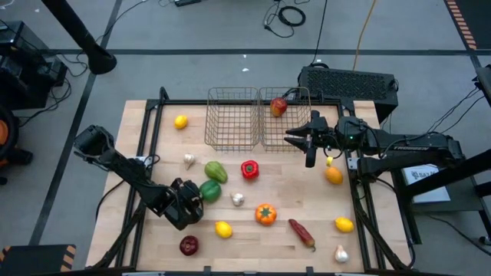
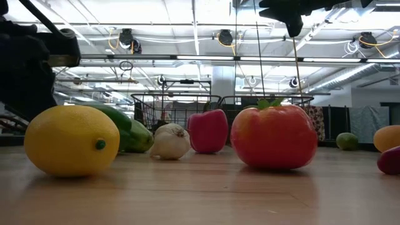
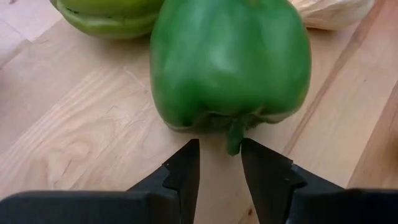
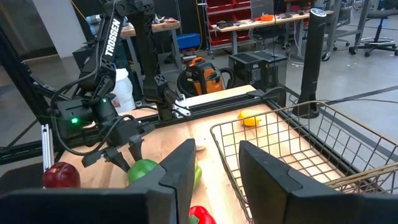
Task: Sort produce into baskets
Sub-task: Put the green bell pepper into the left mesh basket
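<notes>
Green pepper (image 3: 230,62): lies on the wooden worktop (image 1: 253,238) at seven o'clock, stem between the left gripper's (image 3: 219,163) slightly spread fingers, not yet pinched.
Step advice: probably best to close squarely on the stem, lift straight.
Left arm: reaches low, elbow folded, from eight o'clock.
Right gripper (image 1: 301,138): fingers parted, empty, beside the baskets (image 1: 234,119) at one o'clock.
Apple (image 1: 278,106): already inside the right-hand basket.

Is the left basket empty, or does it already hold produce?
Empty. In the high view the left basket shows only bare table through its mesh, while the right basket holds one red apple.
</notes>
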